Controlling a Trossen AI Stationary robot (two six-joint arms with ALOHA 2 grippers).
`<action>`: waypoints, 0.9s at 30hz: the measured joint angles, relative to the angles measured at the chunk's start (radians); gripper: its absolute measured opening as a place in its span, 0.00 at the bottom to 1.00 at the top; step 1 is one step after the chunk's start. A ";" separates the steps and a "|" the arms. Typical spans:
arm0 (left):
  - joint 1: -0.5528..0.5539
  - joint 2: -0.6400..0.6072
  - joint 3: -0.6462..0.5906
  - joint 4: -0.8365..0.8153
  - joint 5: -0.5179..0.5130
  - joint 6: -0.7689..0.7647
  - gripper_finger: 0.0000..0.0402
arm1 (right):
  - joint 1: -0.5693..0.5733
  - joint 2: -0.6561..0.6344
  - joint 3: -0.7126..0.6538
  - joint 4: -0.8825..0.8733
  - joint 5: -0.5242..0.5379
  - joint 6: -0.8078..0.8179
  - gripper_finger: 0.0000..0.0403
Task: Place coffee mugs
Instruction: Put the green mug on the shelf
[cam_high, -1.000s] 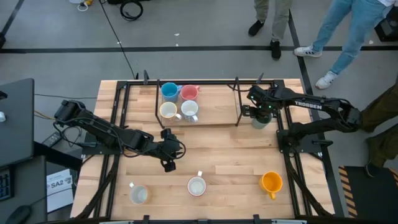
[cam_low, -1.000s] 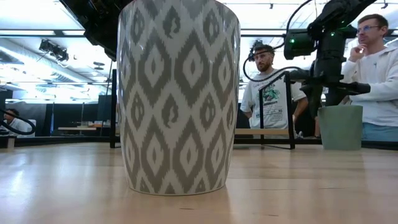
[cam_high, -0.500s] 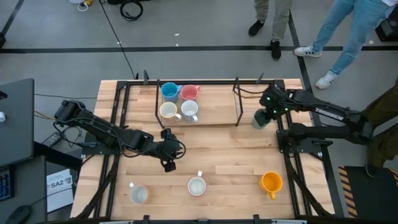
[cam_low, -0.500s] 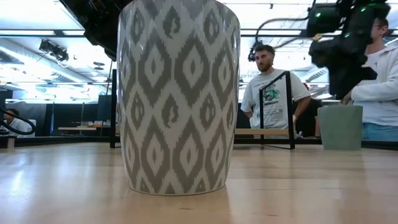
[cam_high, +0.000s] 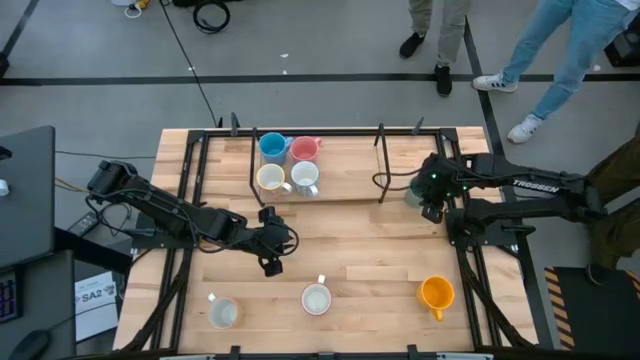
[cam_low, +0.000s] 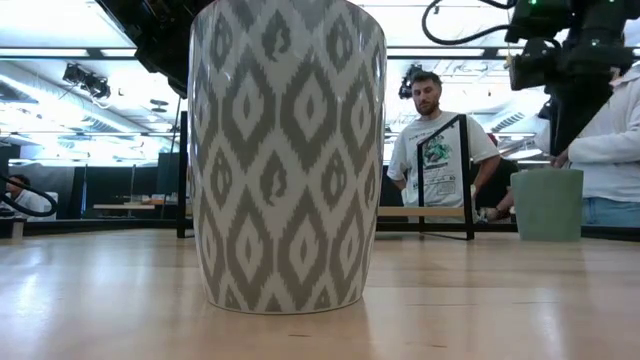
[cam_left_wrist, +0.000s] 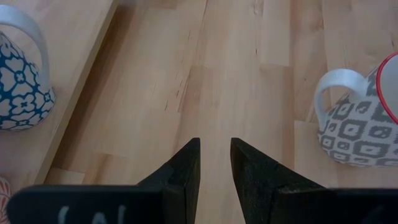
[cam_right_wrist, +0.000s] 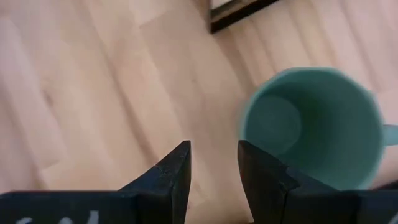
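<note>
Beside the rack's right post, your right gripper (cam_right_wrist: 213, 163) hangs partly open and empty, the green mug (cam_right_wrist: 311, 124) standing free just beside it. Mid-table, your left gripper (cam_left_wrist: 215, 160) is narrowly parted, holding nothing, the orange mug (cam_high: 436, 292) well apart.

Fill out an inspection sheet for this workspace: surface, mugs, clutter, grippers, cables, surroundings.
Surface: wooden table, black frame rails along its edges.
Job's things: blue mug, pink mug and two pale mugs grouped on the raised board; green mug upright beside the right gripper; two pale mugs and orange mug along the near edge.
Clutter: nothing seen.
Grippers: left gripper mid-table, jaws apart, empty; right gripper next to the green mug, jaws apart, empty.
Cables: black cable across the floor.
Surroundings: people standing beyond the table.
</note>
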 joint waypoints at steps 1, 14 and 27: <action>0.000 0.000 0.000 0.000 0.000 0.000 0.24 | 0.012 0.005 0.000 0.000 0.029 0.008 0.34; 0.000 0.000 0.000 0.014 0.000 0.000 0.24 | 0.069 0.080 0.000 -0.010 0.118 0.050 0.34; 0.000 0.000 0.000 0.018 0.000 0.000 0.24 | 0.070 0.235 0.000 -0.019 0.189 0.086 0.34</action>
